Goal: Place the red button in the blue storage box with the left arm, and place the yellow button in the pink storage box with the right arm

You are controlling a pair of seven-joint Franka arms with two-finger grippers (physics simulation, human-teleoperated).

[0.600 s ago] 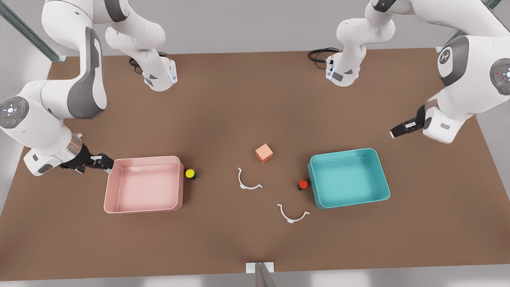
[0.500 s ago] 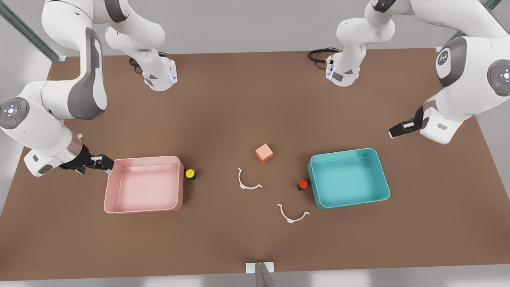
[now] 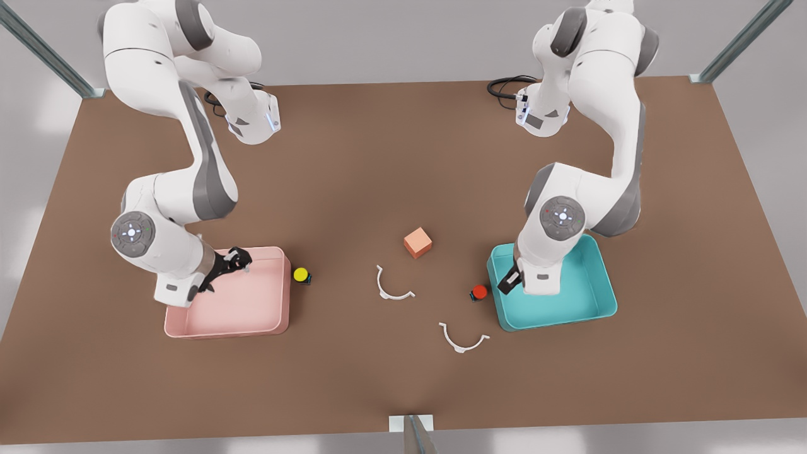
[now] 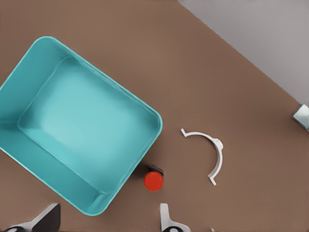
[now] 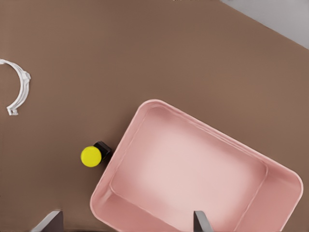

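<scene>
You have the pink storage box [image 3: 189, 328] toward the tabletop's left edge in the front view and the blue storage box [image 3: 602, 296] toward its right edge, both resting flat. The left gripper [image 3: 508, 282] hangs over the blue box's inner end and the right gripper [image 3: 230, 261] over the pink box, each with fingers spread and holding nothing. The red button [image 3: 480, 292] sits on the tabletop just beside the blue box, the yellow button [image 3: 301, 274] just beside the pink box.
</scene>
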